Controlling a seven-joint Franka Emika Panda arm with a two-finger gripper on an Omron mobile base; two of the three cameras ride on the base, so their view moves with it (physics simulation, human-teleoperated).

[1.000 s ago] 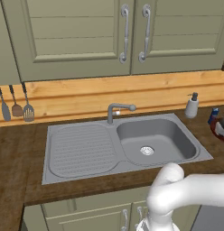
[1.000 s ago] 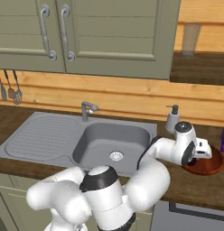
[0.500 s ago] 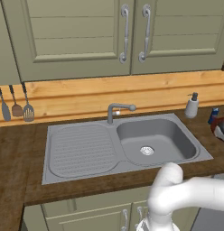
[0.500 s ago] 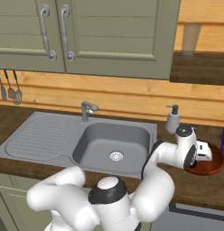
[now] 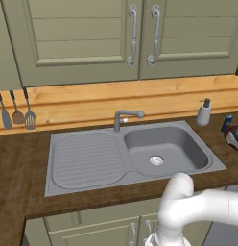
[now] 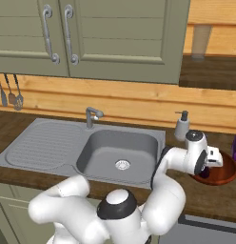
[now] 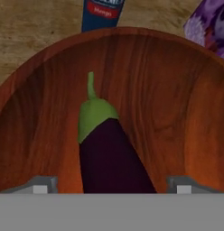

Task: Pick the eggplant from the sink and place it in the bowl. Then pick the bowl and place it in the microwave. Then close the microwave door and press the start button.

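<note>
The eggplant [image 7: 109,158], dark purple with a green stem end, lies inside the reddish-brown bowl [image 7: 177,103]. My gripper [image 7: 111,185] hangs right over it, open, one fingertip [image 7: 41,185] on each side and clear of the eggplant. From the right base view the gripper [image 6: 219,160] sits above the bowl [image 6: 223,175] on the counter right of the sink [image 6: 44,143]. The sink's basin [image 5: 164,149] holds nothing. The microwave, its door and start button are out of view.
A soap dispenser [image 6: 181,126] stands behind the sink's right corner, close to my hand. A blue bottle [image 7: 102,13] and a purple packet [image 7: 208,22] stand just past the bowl. The faucet [image 5: 123,117] rises behind the basin. Utensils [image 5: 17,115] hang at far left.
My hand stays over the bowl. The arm's lower links have shifted slightly to the right.
</note>
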